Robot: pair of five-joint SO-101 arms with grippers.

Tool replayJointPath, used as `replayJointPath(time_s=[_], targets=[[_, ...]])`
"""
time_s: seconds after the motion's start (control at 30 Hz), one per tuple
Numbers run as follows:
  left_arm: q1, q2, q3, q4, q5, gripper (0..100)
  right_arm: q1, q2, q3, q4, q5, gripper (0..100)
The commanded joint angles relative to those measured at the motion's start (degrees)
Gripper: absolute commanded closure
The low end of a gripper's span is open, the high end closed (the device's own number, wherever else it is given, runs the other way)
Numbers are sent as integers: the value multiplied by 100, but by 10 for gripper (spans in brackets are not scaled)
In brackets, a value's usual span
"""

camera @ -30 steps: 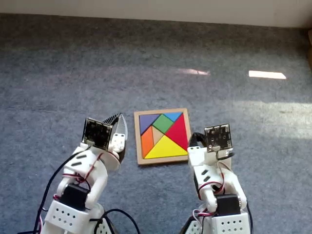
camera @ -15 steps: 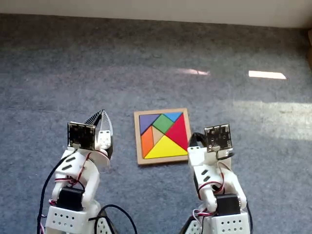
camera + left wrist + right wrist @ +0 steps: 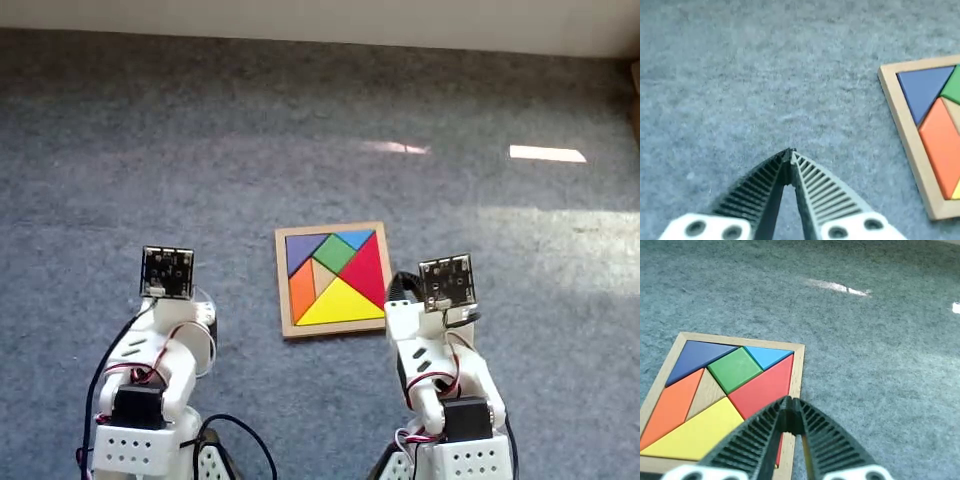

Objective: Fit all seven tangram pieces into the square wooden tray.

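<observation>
- Centre of the high view, a bit low: the square wooden tray (image 3: 330,229) lies flat on the grey carpet (image 3: 200,150). All seven pieces are inside, with no gaps visible.
- Layout:
  - dark blue triangle (image 3: 298,250) upper left
  - green square (image 3: 335,252) top middle
  - light blue triangle (image 3: 355,238) top right
  - large red triangle (image 3: 368,268) right
  - large yellow triangle (image 3: 340,303) bottom
  - orange parallelogram (image 3: 301,290) left
  - tan triangle (image 3: 321,277) centre
- The left gripper (image 3: 790,152) has its fingers pressed together and holds nothing. It sits over bare carpet at the lower left of the high view, apart from the tray's left rim.
- The right gripper (image 3: 789,402) is also pressed together and empty. Its tip is by the tray's lower right corner, over the red triangle's edge. Can't tell if it touches.
- Judgement: fitting looks done, so the step in hand is backing off cleanly.
- To do that well:
  - Raise the right arm straight up first, then pull back. A sideways drag risks catching the rim, shifting the tray or lifting the red piece.
  - The left arm has free room and can go straight back.
  - Hold the jaws closed during retreat.
  - Check from above that the pieces sit flush.
</observation>
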Motion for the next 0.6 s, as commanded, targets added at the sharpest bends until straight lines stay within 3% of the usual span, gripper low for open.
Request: replayJointPath(time_s=[0.0,0.23,0.5,0.57], targets=[[40,-189,110,158,-44,993,31,-57,585,-145,-44,978],[145,-189,110,545,-9,994,-145,-48,593,-101,-44,978],[31,-189,110,879,-18,994,-154,-66,593,2088,-44,978],[31,-189,110,879,-26,994,-154,-66,593,2202,-53,978]])
